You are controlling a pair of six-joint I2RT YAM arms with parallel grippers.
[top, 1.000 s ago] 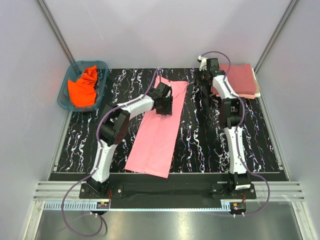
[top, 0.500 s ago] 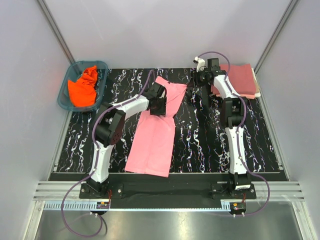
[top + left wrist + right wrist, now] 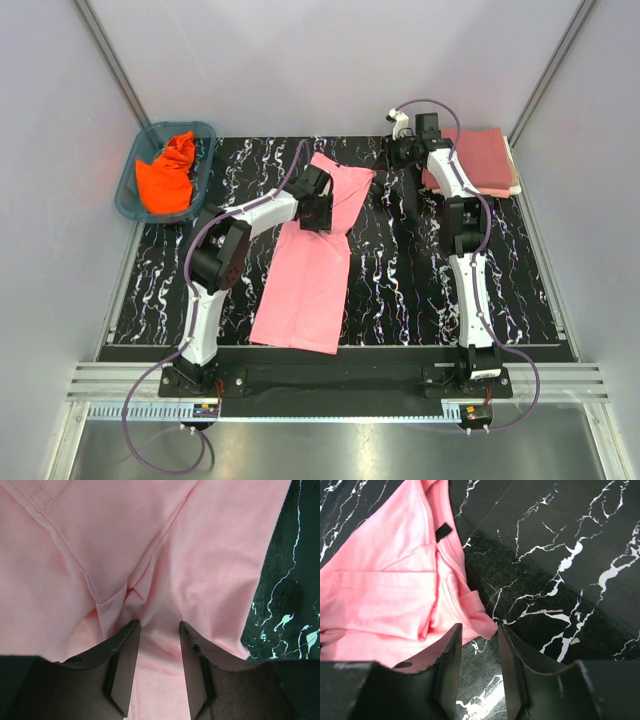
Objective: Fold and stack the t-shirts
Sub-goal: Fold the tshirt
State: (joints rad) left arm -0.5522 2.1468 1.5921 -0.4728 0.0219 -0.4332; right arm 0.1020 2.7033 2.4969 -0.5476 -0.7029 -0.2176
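Surface: desk point(image 3: 400, 290) with a matte black top veined in white like marble; pale grey-lilac walls point(image 3: 330, 60) close it in on the left, far and right sides.
Landmark: light pink t-shirt point(image 3: 312, 270), a long strip on the left-centre of the desk, hem toward the arm bases, collar end toward the far wall and rumpled.
Left: left gripper point(image 3: 159, 625) is on the far part of the light pink t-shirt, fingers spread and tips down on the cloth. Creases run in toward the gap, but no fold is visibly clamped.
Right: right gripper point(image 3: 479, 627) is just right of the light pink t-shirt's far end, fingers part open with the shirt's corner between the tips. The collar's black tag point(image 3: 443, 531) shows beyond.
Stack: rose-red t-shirt point(image 3: 485, 160), folded, well right of the light pink t-shirt. It lies on a cream t-shirt point(image 3: 514, 178) whose edge peeks out.
Basket: orange t-shirt point(image 3: 168, 175), crumpled in a teal basket point(image 3: 206, 165), well left of the light pink t-shirt's far end.
Edges: the light pink t-shirt's hem reaches slightly over the desk's near edge; aluminium rails point(image 3: 330, 385) run beyond it.
Open room: a wide bare stretch from the light pink t-shirt to the right arm point(image 3: 470, 280). The strip on its other side is narrower and partly taken by the left arm point(image 3: 215, 255).
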